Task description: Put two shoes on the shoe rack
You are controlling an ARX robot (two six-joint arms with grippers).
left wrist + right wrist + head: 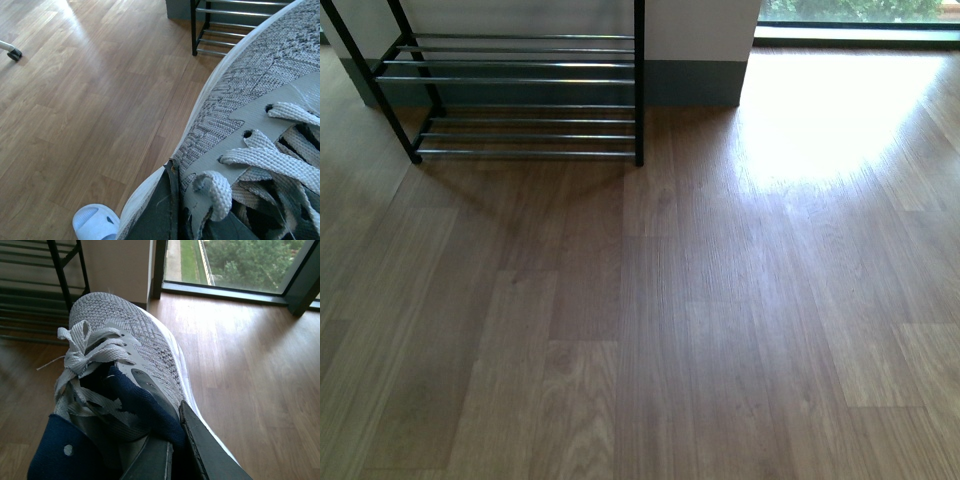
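L claw [182, 220] is clamped on the collar edge of sneaker 1 [260, 65]. One dark finger sits outside the grey knit wall, a second dark part shows inside the opening, and the wall is pinched btwn them. Sneaker 1 hangs above the wood floor [670, 330], w/ its white sole edge visible and flat pale laces [260, 160] lying loose across the top. Its toe points toward the shoe rack [520, 65], which is well apart from it. On the floor below the gripped end lies a white slipper [95, 222]. A small black caster [14, 54] stands well away from it.

R claw [175, 427] is closed on sneaker 2 [115, 315], gripping the side wall by the opening, w/ one finger inside against the navy lining and one outside. The navy tongue [132, 392] is rumpled and the laces are tied in a loose bow. Sneaker 2 is off the floor, toe toward the rack, not touching it.

Front cam: the rack stands on the floor at approx 11 o'clock, against the white wall [690, 30] w/ grey skirting [690, 85]. It has a black frame, w/ two tiers of chrome bars in view. The window [860, 10] is at approx 1 o'clock, w/ sun glare [820, 120] on the boards before it.
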